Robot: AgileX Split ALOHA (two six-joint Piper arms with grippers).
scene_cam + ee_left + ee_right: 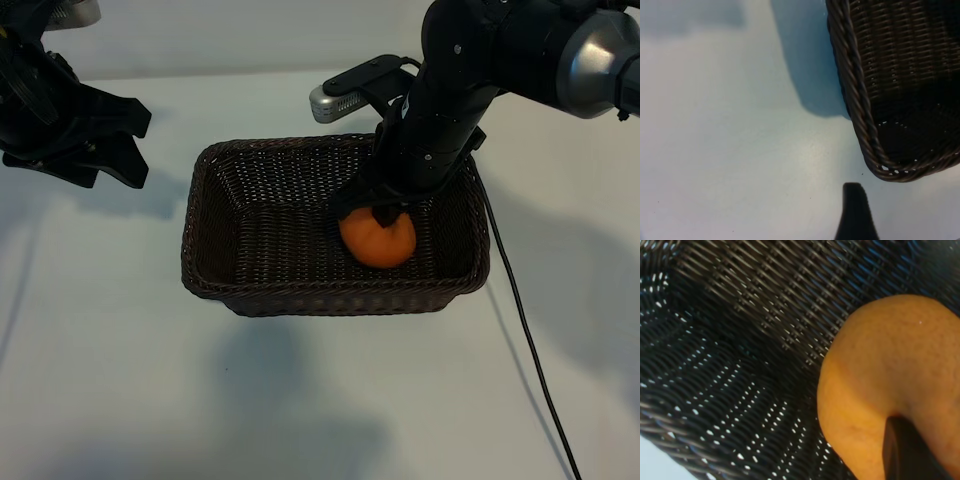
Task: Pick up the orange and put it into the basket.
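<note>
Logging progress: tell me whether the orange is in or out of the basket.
In. The orange sits within the basket walls, wicker around it, with the right gripper fingers on its top.

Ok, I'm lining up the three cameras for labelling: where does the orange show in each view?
Exterior view: the orange sits inside the basket, right of middle, under the right gripper.
Left wrist view: not in it; only a basket corner shows.
Right wrist view: fills the lower right, against the weave.
Shared landmark: the basket.
</note>
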